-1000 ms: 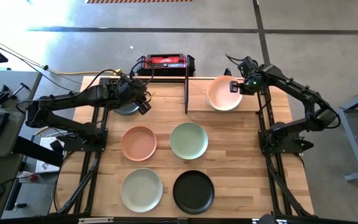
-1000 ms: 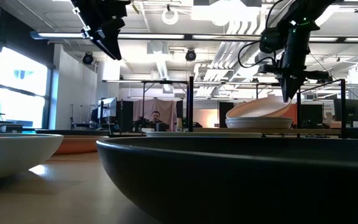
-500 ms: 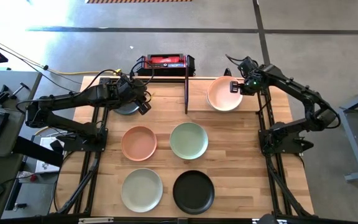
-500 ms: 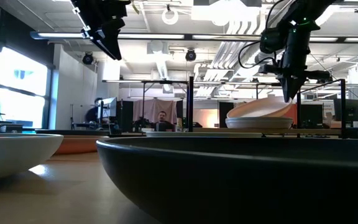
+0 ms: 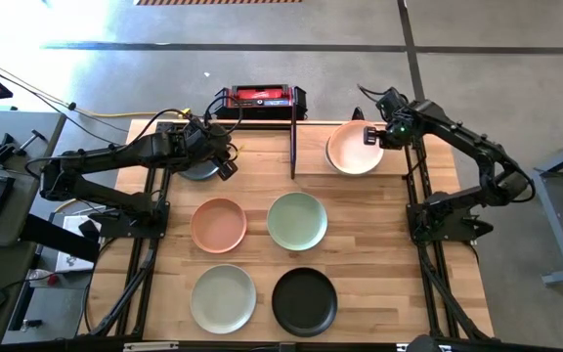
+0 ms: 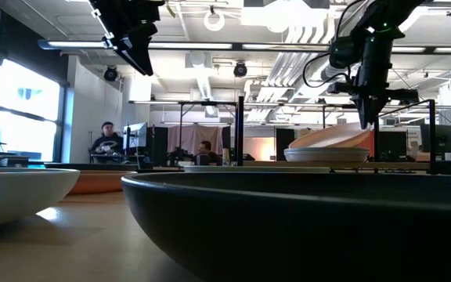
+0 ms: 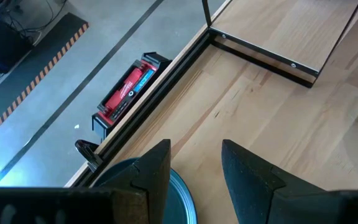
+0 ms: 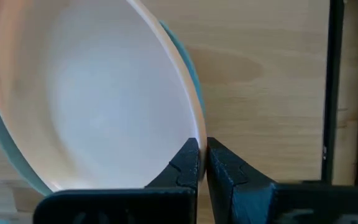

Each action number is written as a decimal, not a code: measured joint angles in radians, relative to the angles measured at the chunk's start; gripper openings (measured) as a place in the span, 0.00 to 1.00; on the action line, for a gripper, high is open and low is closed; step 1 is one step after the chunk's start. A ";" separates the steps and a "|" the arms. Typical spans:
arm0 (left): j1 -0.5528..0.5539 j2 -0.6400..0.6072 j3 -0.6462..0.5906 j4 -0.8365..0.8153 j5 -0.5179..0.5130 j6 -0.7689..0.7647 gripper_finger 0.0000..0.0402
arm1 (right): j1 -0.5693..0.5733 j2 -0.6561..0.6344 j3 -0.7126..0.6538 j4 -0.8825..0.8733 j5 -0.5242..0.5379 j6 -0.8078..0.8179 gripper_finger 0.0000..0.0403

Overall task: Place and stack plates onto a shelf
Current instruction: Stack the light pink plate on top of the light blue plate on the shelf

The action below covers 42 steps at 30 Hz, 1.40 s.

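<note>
While the right gripper (image 8: 202, 163) pinches the peach plate's (image 5: 352, 148) right rim — still tilted — lower it squarely onto the green plate (image 8: 188, 65) before releasing.

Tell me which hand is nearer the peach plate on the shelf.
Right. The right hand pinches the rim of the peach plate, tilted on the shelf stack. The left hand hovers left of the shelf's upright bar, over a dark plate.
</note>
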 joint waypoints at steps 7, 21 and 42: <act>0.000 0.000 0.000 0.000 0.000 0.000 0.33 | 0.000 0.000 0.000 -0.013 -0.047 0.023 0.00; 0.000 0.000 0.000 0.000 0.000 0.000 0.33 | 0.000 0.000 0.000 0.015 -0.067 0.045 0.09; 0.000 0.000 0.000 0.000 0.000 0.000 0.33 | 0.051 -0.002 0.000 0.016 -0.315 -0.067 0.26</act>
